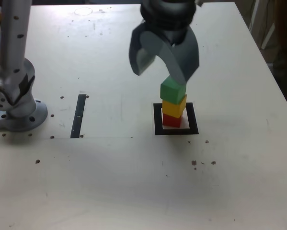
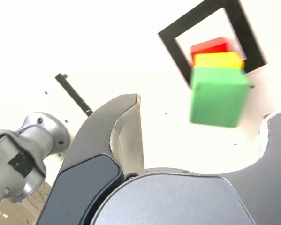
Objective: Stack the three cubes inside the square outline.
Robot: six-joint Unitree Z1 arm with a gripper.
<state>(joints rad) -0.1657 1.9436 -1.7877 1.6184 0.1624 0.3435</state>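
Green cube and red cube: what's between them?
The yellow cube, stacked between green cube and red cube, in both views.

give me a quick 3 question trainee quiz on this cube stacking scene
1. Order the three cubes from bottom to top.
2. True or false: the gripper is shut on the green cube.
3. Where does the stack stand: A) on the black strip, B) inside the square outline, C) beside the arm's base?

Key
1. red cube, yellow cube, green cube.
2. False: its jaws are spread, above the cube.
3. B.
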